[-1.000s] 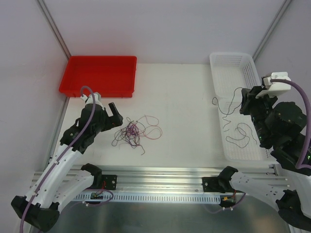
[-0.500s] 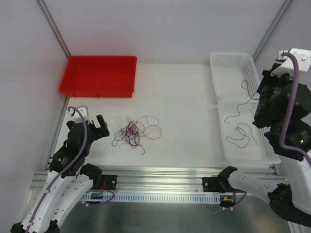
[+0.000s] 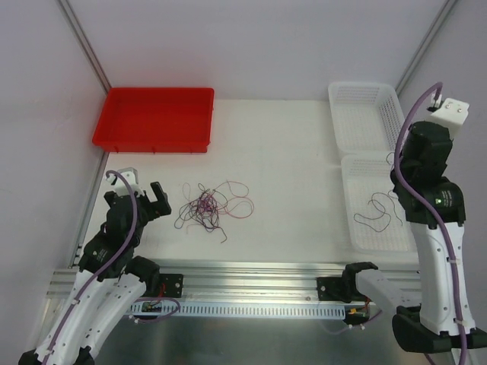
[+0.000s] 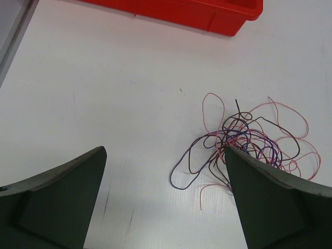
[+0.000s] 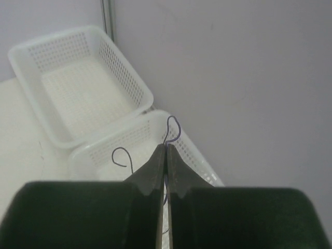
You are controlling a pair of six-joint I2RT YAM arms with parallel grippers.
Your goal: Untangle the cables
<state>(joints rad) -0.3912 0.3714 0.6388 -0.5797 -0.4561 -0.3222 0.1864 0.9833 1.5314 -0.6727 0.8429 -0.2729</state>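
- Both arms have drawn off since a second ago. The left gripper (image 3: 157, 199) has backed away from the tangle (image 3: 209, 207) toward the left edge of the worktop (image 3: 289, 152). The right arm (image 3: 430, 205) has straightened over the near basket (image 3: 352, 228), moving the strand that trailed over that basket's left rim. The tangle has not shifted.
- Top view: the tangle lies left of centre, nearer the near edge and apart from the left gripper. Bare worktop surrounds it, reaching up to the red tray (image 3: 156, 118) in the far left corner. Along the right edge, the far basket (image 3: 335, 95) touches the near one, in which a black cable (image 3: 378, 213) lies looped.
- Left wrist view: the fingers (image 4: 62, 197) stand spread wide and hold nothing. The tangle lies beyond them, partly hidden by the right finger.
- Right wrist view: the right gripper (image 5: 167, 155) is pinched tight on a purple cable (image 5: 173, 127). Its loop stands above the tips, over the near basket and close to the side wall (image 5: 249, 78). I cannot tell whether the dark curl (image 5: 122, 154) just left of it is the same strand.
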